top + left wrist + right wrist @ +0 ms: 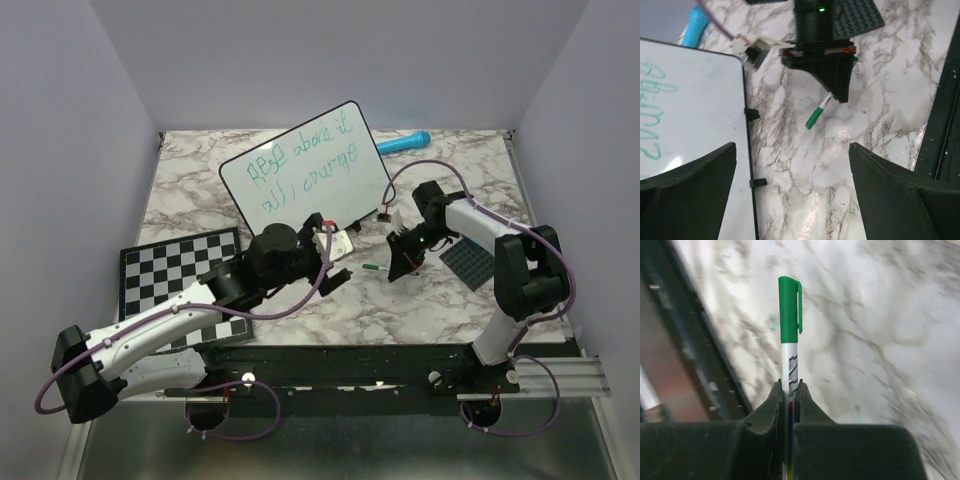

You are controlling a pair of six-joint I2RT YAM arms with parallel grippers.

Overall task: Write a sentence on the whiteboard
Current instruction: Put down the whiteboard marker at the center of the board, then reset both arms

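Board position: large white rectangular whiteboard [335, 200] with thin black rim, lying turned at an angle on the white marble-patterned counter [450, 165], just beyond and to the left of the left end effector [338, 262]; its footed edge close beside the left finger [700, 195] in the wrist view.
Sentence: two lines of loopy green handwriting, the sentence [303, 165], across most of the board; right way up as seen from the arm bases; judged complete.
Left end effector state: released, jaws spread wide, only bare counter between them, touching nothing visible.
Right end effector state: right end effector [398, 268] clenched on a slim white-barrelled marker [789, 315] with green clip cap; barrel pinched between the fingertips, capped end sticking out ahead.
Marker placement: low over the counter, cap end pointing towards the left end effector, in the gap between the two; contact with counter not determinable.
Why capped: cap on, so probably no more strokes intended; pen likely ready to be set down.
Why left open: probably standing clear of the pen; board left unheld.
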